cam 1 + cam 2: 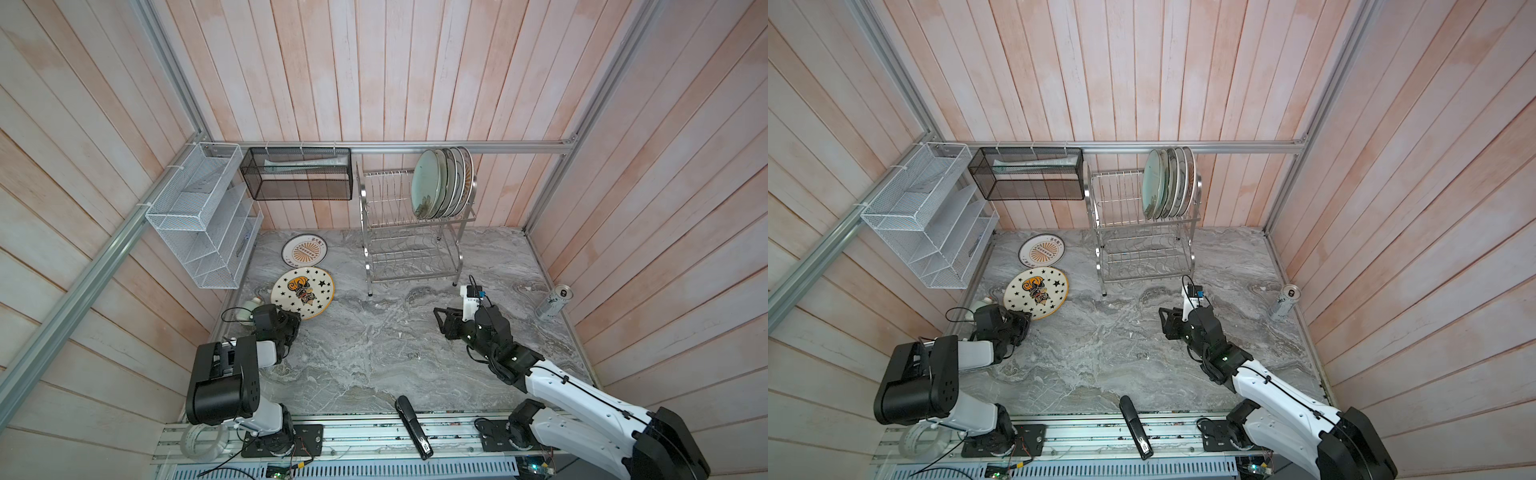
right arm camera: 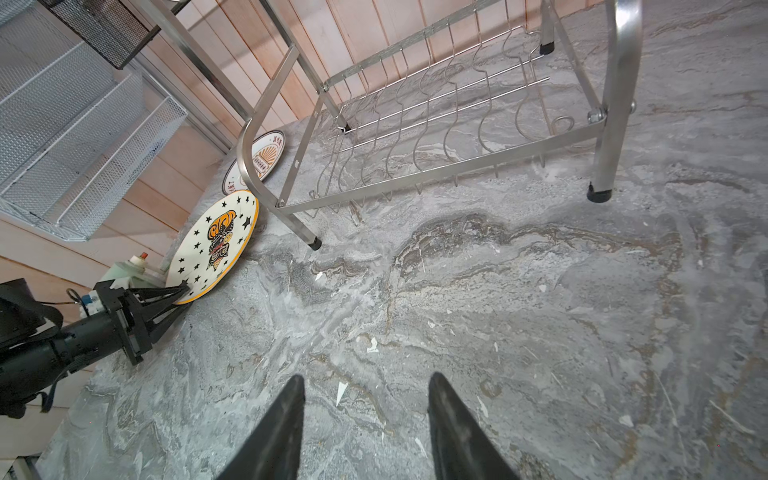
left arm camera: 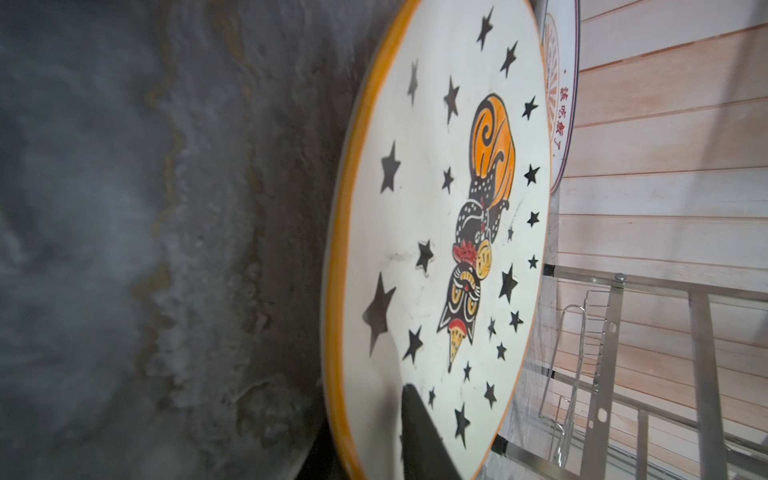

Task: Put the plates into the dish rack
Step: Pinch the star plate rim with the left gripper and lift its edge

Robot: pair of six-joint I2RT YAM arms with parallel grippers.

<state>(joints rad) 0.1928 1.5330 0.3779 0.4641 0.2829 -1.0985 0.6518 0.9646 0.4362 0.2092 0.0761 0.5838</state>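
Note:
A cream star plate [image 1: 302,292] [image 1: 1036,293] with an orange rim lies at the table's left, its near edge raised off the marble. My left gripper [image 1: 291,322] [image 2: 180,293] is closing on that edge. One black finger [image 3: 419,432] is just over the plate's face [image 3: 436,208]; the other is hidden beneath. A sunburst plate [image 1: 304,249] [image 2: 262,160] lies flat behind it. Several plates [image 1: 442,183] [image 1: 1169,183] stand at the right end of the dish rack's [image 1: 409,249] [image 2: 415,137] upper tier; the lower tier is bare. My right gripper [image 1: 440,318] [image 2: 365,386] hangs open and holds nothing, in front of the rack.
A white mesh organizer [image 1: 203,216] and a black mesh basket [image 1: 297,178] hang on the back-left walls. A drink can [image 1: 555,301] stands by the right wall. A small white bottle [image 1: 251,307] sits beside my left gripper. A black stapler [image 1: 411,426] lies on the front rail.

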